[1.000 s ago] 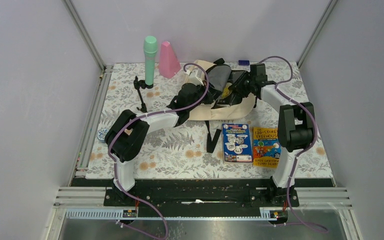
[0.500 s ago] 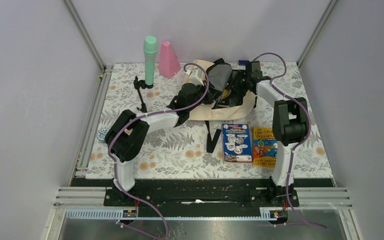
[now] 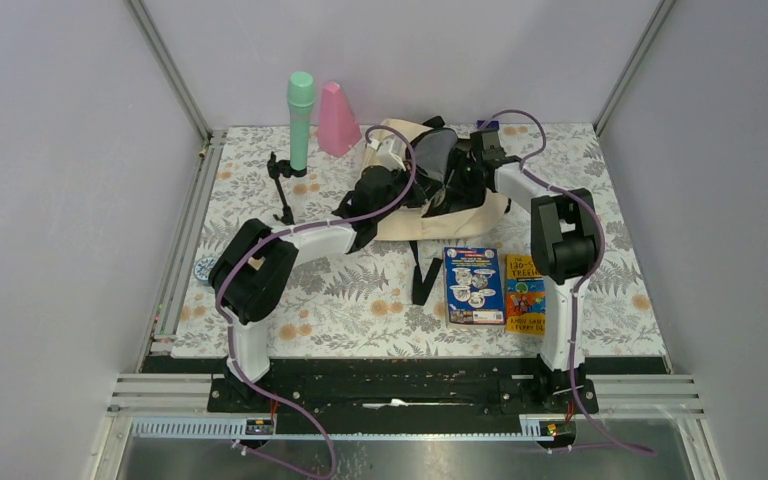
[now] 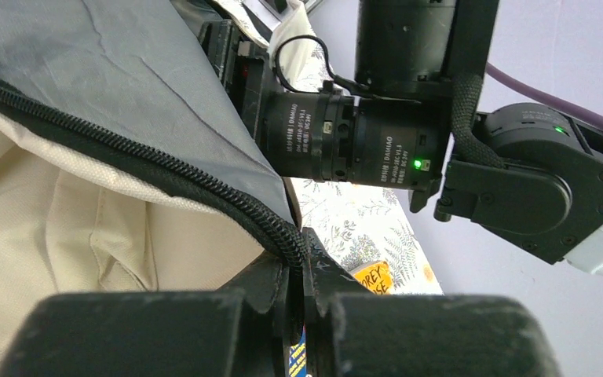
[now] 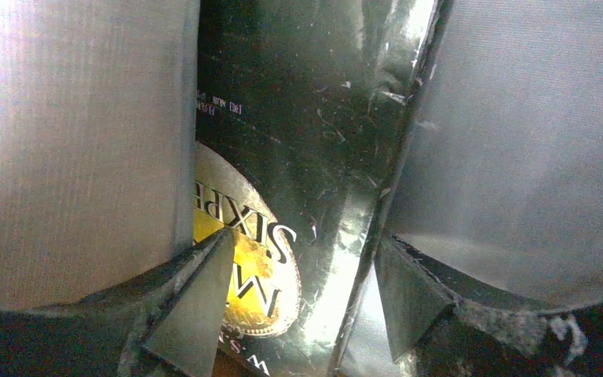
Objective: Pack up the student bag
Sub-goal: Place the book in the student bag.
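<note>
You are working at the far middle of the floral table (image 3: 340, 300), where the student bag (image 3: 405, 222) is lying with its mouth lifted. Your left gripper (image 4: 298, 275) is pinching shut on the bag's black zipper edge (image 4: 165, 177) and holding the opening up. Your right gripper (image 5: 302, 306) is reaching inside between walls of grey lining (image 5: 78, 141). Its jaws are standing well apart with a glossy black book (image 5: 314, 157) lying just beyond them, and nothing looks clamped. So one book is going in, by my reading, and the packing is only partly done. A blue book (image 3: 474, 285) and a yellow book (image 3: 525, 293) are waiting side by side toward the near right of the table. A green microphone (image 3: 301, 120) and a pink cone (image 3: 338, 118) are standing at the far edge. Upside down on the black book's gold medallion, letters reading "SIXPE" are showing. The yellow cover is showing "TREE", partly hidden by your right arm, and the left wrist view is catching "OREY". The right arm's motor (image 4: 345, 141) is labelled "DAMIAO".
</note>
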Robot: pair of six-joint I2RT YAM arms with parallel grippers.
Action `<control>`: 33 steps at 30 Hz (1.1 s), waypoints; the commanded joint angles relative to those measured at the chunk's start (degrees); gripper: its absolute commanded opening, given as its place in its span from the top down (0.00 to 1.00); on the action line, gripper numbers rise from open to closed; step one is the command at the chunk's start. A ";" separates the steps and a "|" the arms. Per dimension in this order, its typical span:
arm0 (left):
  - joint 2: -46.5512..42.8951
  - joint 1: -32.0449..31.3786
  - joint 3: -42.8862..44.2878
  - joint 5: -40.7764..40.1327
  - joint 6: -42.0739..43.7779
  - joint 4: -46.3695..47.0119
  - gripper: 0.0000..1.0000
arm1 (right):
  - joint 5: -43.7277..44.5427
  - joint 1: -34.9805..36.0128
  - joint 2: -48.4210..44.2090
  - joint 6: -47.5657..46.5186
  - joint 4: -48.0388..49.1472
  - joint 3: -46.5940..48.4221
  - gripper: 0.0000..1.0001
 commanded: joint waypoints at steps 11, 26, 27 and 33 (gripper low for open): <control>-1.88 3.76 -2.59 -3.42 3.96 -1.92 0.93 | 6.09 1.03 -14.86 -10.89 0.43 -9.34 0.00; -7.30 3.44 -3.81 -17.96 7.43 -17.37 0.12 | 7.44 -0.43 -33.81 -14.22 -1.56 -22.14 0.00; -8.21 3.04 -4.33 -19.32 8.42 -17.76 0.08 | 7.15 -1.02 -35.29 -14.06 -2.10 -23.59 0.00; -13.86 -1.96 -6.25 -25.61 13.60 -22.28 0.01 | 5.54 -5.45 -44.89 -9.89 -3.97 -36.74 0.02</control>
